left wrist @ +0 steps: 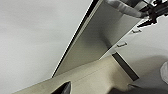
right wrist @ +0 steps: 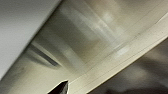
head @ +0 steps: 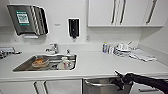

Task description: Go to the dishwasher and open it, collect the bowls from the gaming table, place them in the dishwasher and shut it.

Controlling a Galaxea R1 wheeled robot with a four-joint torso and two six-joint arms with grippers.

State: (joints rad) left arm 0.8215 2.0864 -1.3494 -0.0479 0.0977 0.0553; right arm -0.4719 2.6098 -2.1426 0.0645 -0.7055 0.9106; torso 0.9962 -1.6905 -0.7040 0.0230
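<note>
The dishwasher [head: 105, 87] has a brushed steel front and sits under the white counter, right of the sink. Its bar handle [head: 100, 81] runs along the top of the door. My right arm comes in from the right, and my right gripper [head: 118, 80] is at the handle's right end, open, one finger above the bar and one below. In the left wrist view the steel door [left wrist: 100, 42] shows slanted, with the handle [left wrist: 125, 8] and my right gripper [left wrist: 146, 16] at its end. A dark part of my left gripper [left wrist: 63, 88] is low in front of the cabinets. The bowls and the gaming table are out of view.
The counter [head: 100, 62] holds a steel sink [head: 22, 65] with a tap [head: 53, 47], a round orange dish [head: 40, 62] and a bottle [head: 64, 63]. Bottles, stacked dishes [head: 122, 50] and a cloth stand at the back right. White cabinet doors [head: 22, 87] flank the dishwasher.
</note>
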